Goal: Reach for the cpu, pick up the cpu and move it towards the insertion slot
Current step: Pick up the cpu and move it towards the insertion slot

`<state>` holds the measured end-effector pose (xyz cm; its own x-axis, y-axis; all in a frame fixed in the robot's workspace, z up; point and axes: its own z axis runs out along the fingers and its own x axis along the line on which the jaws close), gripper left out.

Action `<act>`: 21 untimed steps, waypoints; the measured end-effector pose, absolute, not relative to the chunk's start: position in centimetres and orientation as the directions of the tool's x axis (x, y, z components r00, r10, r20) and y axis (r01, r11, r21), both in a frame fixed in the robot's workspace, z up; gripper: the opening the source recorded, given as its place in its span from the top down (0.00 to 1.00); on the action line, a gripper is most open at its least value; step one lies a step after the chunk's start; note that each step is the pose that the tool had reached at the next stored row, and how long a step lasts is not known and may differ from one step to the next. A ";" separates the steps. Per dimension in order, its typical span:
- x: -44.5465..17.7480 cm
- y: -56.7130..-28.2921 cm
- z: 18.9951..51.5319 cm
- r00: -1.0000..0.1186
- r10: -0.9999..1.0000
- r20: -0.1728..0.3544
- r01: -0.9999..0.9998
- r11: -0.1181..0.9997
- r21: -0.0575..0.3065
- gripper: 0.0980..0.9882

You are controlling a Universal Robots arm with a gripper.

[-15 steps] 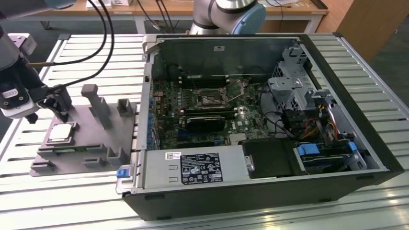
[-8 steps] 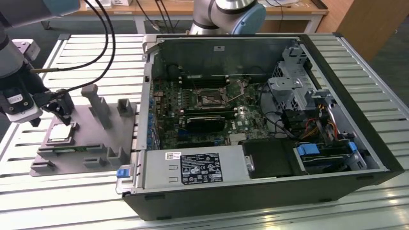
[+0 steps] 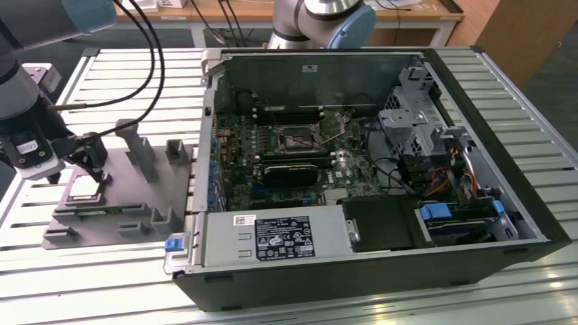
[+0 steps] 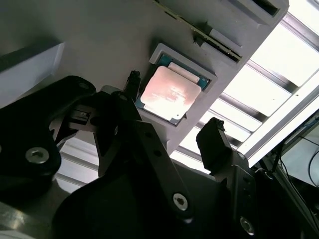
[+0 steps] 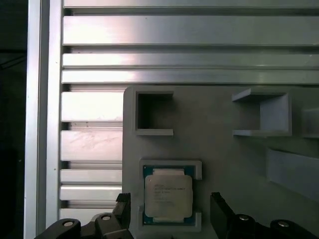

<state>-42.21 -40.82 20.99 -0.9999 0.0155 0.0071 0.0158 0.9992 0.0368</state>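
Finds the cpu (image 5: 168,196) lying flat, silver top up, in its square recess of the grey tray (image 5: 224,164), not yet lifted; puts the end effector (image 3: 89,175) right over that recess, released and holding nothing; sets its fingers (image 5: 220,211) off two opposite sides of the chip, apparently clear of it; leaves the insertion slot (image 3: 296,137) well apart from the tray, inside the open computer case (image 3: 505,101) toward the exterior view's right.

cpu (image 5: 168,196): shiny metal top | tray (image 5: 219,149): matt grey plastic
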 end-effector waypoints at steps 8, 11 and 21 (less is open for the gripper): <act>-42.2 -40.9 20.2 -1.000 0.016 0.007 0.016 0.999 0.037 0.29; -42.2 -40.9 19.9 -1.000 0.016 0.007 0.016 0.999 0.037 0.29; -42.3 -40.9 18.7 -1.000 0.016 0.007 0.016 0.999 0.037 0.29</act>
